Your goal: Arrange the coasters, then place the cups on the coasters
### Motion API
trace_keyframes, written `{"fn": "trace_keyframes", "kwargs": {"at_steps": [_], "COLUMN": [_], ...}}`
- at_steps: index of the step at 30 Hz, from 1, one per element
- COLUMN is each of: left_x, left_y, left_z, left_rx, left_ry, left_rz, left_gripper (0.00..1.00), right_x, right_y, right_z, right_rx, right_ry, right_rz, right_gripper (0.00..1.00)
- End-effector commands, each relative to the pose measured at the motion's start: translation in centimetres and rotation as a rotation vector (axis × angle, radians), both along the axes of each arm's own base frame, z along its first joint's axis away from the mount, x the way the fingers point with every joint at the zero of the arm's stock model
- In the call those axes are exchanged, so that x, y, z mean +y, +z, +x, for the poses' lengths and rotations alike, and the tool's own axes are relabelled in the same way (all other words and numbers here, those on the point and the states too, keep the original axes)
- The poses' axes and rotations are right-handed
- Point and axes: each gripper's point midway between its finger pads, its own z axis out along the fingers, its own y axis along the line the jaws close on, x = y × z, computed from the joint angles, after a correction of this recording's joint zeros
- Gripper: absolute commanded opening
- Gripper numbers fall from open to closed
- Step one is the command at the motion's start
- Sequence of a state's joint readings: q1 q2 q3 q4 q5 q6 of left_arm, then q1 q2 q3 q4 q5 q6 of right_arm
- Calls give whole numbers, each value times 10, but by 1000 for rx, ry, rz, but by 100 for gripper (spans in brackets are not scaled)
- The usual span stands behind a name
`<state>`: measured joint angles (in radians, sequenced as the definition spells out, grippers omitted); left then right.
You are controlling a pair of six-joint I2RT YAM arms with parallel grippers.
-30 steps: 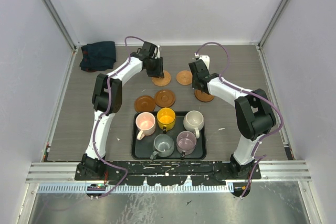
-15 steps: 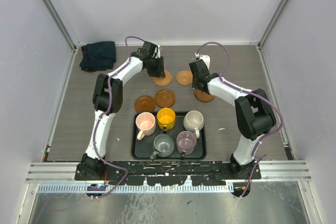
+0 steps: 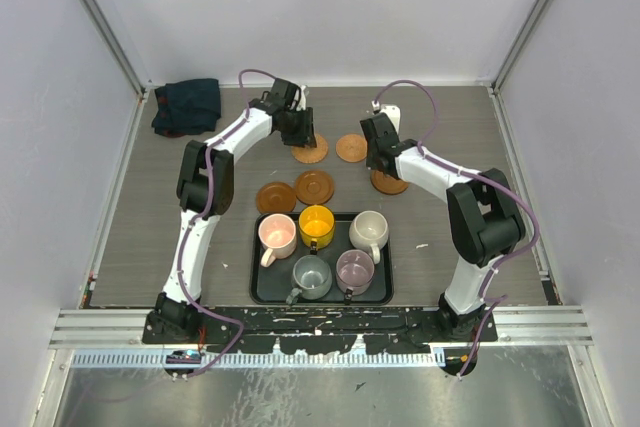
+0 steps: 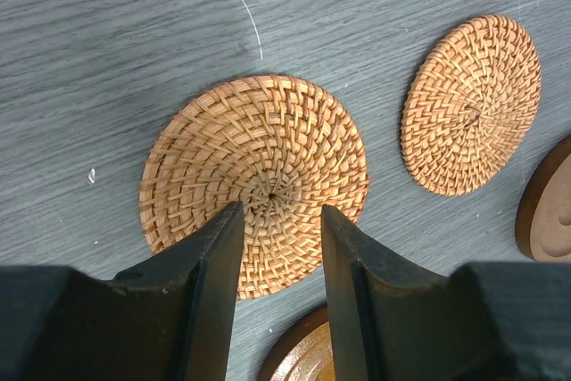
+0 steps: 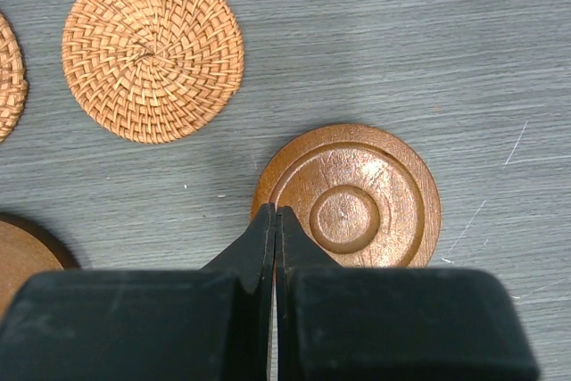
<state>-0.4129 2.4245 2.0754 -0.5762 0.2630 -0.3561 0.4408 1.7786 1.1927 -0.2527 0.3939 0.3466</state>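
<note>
Five coasters lie behind the tray: two woven ones [image 3: 309, 151] [image 3: 351, 148] and three wooden ones [image 3: 388, 183] [image 3: 314, 186] [image 3: 275, 197]. My left gripper [image 4: 278, 220] hovers open over the near edge of a woven coaster [image 4: 254, 176], holding nothing. My right gripper [image 5: 275, 216] is shut and empty, its tips at the left rim of a wooden coaster [image 5: 357, 198]. The cups stand on the black tray [image 3: 385, 292]: pink [image 3: 277, 236], yellow [image 3: 316, 226], cream [image 3: 369, 230], grey-teal [image 3: 311, 276] and mauve [image 3: 355, 269].
A dark folded cloth [image 3: 187, 105] lies at the back left corner. White walls close in the table on three sides. The second woven coaster [image 4: 471, 104] lies close to the right of the left gripper's one.
The left gripper's jaws have parted a little wider over the woven coaster. The right arm and the coasters have not visibly moved.
</note>
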Motion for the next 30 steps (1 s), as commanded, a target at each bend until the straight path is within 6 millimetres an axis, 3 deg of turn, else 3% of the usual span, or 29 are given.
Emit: {"fn": "trace_keyframes", "kwargs": {"at_steps": [1, 7, 12, 21, 25, 30], "left_x": [-9, -13, -13, 6, 30, 59], "left_y": [-11, -7, 11, 104, 99, 71], "left_z": [-1, 2, 2, -7, -31, -68], "left_rx": [21, 16, -15, -203, -207, -155], "left_ry": [-12, -19, -21, -2, 48, 102], "left_rz": [-20, -34, -44, -65, -16, 47], "left_gripper": [42, 42, 48, 55, 55, 53], "right_x": [1, 1, 1, -6, -11, -9], "right_y": [20, 18, 21, 30, 29, 23], "right_z": [19, 21, 26, 19, 10, 0], "right_rx": [-79, -77, -84, -98, -86, -66], "right_ry": [-22, -22, -23, -32, -41, -14], "right_rz": [17, 12, 7, -11, -12, 3], "right_gripper": [1, 1, 1, 1, 1, 1]}}
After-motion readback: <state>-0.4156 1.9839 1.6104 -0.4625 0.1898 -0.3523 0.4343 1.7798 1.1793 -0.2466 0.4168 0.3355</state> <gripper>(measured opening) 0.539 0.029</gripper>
